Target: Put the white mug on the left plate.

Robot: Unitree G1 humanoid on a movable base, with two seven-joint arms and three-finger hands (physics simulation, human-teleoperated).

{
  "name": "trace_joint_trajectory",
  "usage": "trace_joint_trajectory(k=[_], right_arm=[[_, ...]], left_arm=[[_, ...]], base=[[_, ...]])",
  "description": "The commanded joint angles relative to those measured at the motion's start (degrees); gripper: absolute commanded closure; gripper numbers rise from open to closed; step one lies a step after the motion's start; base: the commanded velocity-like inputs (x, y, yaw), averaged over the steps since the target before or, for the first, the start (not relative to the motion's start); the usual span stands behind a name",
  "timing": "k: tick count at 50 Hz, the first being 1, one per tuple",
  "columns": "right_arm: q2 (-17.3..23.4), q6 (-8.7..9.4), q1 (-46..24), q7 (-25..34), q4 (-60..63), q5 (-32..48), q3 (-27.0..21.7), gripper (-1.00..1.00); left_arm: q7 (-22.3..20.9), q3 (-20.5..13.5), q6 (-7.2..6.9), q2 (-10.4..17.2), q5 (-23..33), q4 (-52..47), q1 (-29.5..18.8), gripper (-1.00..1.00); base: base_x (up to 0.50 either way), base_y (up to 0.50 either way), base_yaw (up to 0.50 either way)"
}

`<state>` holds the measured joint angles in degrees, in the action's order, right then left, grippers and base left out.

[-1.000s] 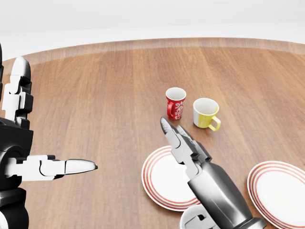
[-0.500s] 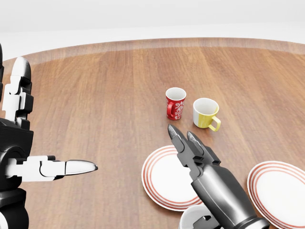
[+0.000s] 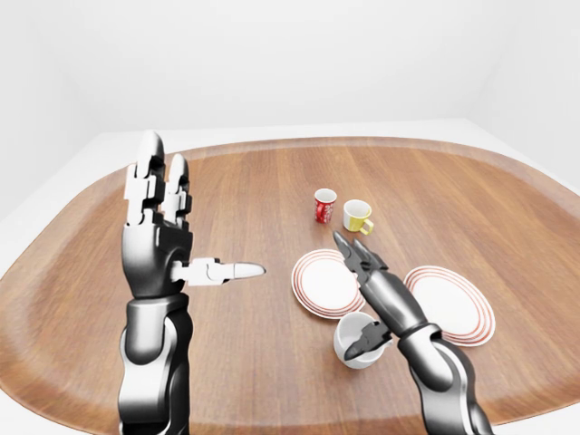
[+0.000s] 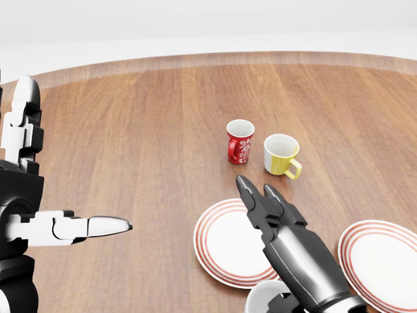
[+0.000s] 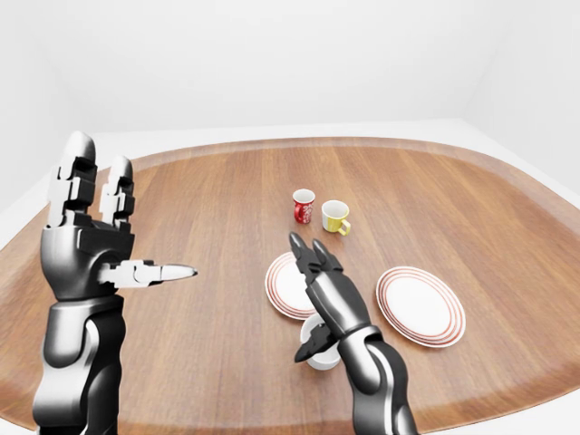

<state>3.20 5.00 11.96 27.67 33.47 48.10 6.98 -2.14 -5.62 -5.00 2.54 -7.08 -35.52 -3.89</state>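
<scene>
We see a wide wooden desk (image 3: 254,190) with rounded corners, carrying two plates and three mugs toward its right half in the left-eye view. The white mug (image 3: 356,337) stands upright near the desk's lower edge, just below the left plate (image 3: 319,283) and not on it; whether its rim touches the plate's edge we cannot tell. Our right hand (image 3: 367,304) reaches over the mug from the lower right: two fingers (image 4: 260,202) stretch out flat above the left plate's right side, while the thumb curls down at the mug's near rim. The fingers are spread and unclenched, not closed round the mug, and we cannot tell whether the thumb touches it. The right plate (image 3: 458,304), also white with red rings, lies just beside the right hand, apart from the left plate. Farther toward the desk's upper edge stand a red mug (image 4: 240,141) with a white pattern and, just beside it to the right, a yellow mug (image 4: 281,155) with its handle turned to the lower right; the two are close but apart. Our left hand (image 3: 163,231) is raised well apart from all of this, over the desk's left half, its fingers upright and the thumb pointing right, released and holding nothing.
</scene>
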Motion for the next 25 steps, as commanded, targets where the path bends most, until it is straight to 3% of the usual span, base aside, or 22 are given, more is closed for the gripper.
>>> trace_joint_trajectory(k=[1, 25], right_arm=[[0.02, 0.00, 0.14, -1.72, -2.42, 2.75, 0.20, -1.00], [0.24, 0.00, 1.18, -3.73, -5.26, 10.19, 3.11, -1.00]], left_arm=[[0.07, -0.05, 0.00, 0.05, -0.07, 0.25, -0.13, -0.97], [-0.04, 0.13, 0.00, -0.04, 0.09, -0.06, 0.16, -0.98]], base=[[0.00, 0.00, 0.00], [0.00, 0.00, 0.00]])
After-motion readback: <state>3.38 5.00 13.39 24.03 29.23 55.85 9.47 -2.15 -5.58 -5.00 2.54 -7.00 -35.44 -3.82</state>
